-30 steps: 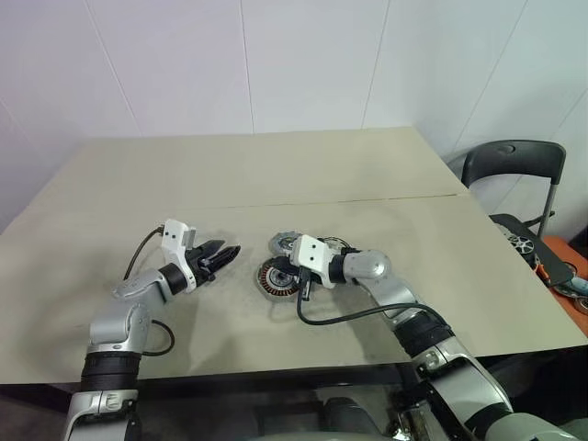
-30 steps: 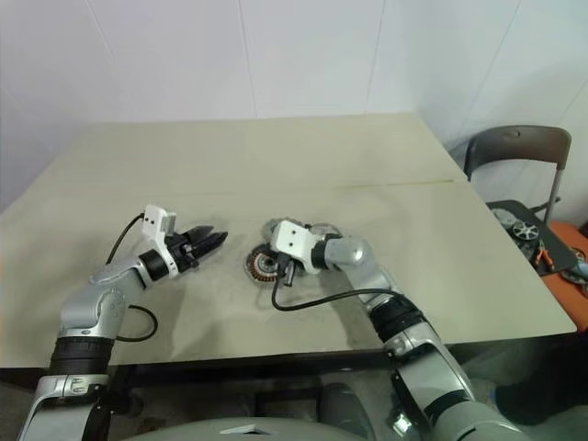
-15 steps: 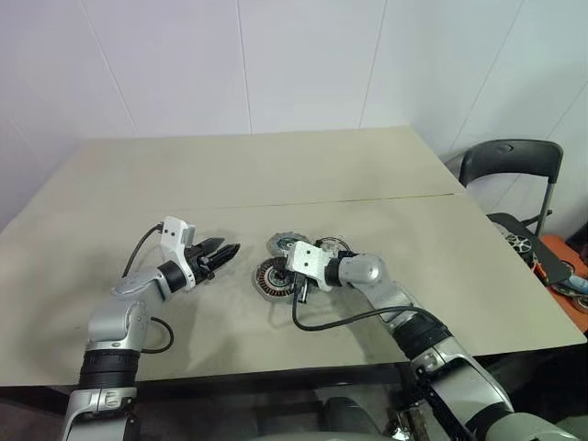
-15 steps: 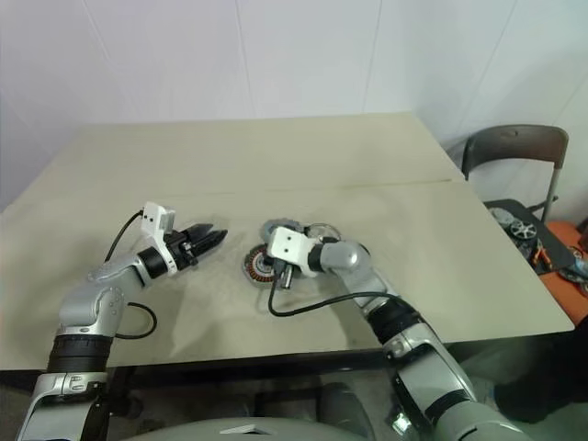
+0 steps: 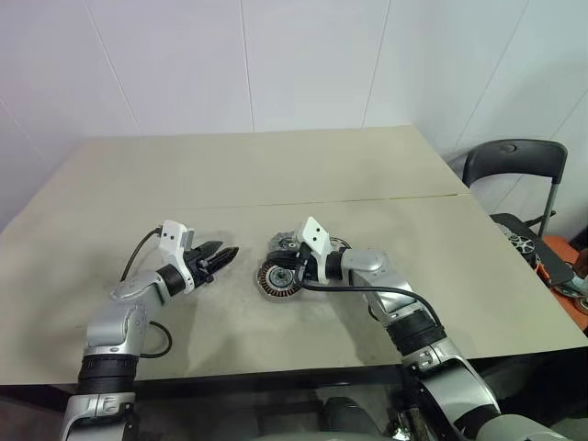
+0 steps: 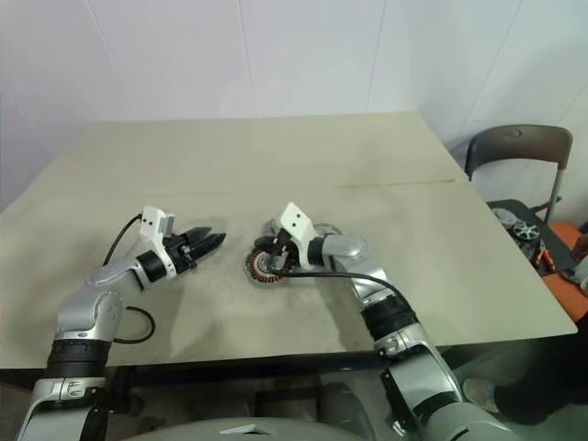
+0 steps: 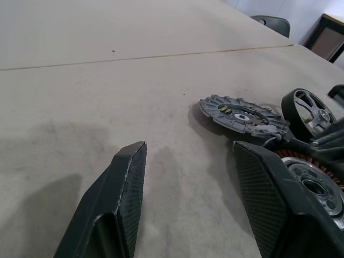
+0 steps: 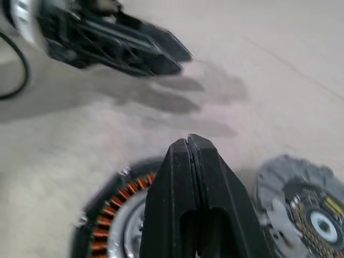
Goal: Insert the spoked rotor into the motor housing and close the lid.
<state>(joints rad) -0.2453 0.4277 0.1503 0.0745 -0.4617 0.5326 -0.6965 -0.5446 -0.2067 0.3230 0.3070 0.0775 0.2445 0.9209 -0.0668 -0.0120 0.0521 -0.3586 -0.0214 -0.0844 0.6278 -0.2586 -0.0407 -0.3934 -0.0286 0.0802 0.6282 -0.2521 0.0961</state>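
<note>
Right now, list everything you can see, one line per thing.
table: one, beige, fills the middle of the scene.
motor housing: one, copper windings around a silver centre, flat on the table between the arms.
lid: one, grey with a notched rim, flat on the table just beyond the housing.
round rimmed part: one, dark rim with a spoked face, beside the lid on the right arm's side.
chair: one, black, past the table's right edge.
orange surface: one, by the chair; what lies on it is too small to tell.
left gripper: one, black fingers, open, above the table to the left of the housing.
right gripper: one, black fingers, shut, over the housing.
</note>
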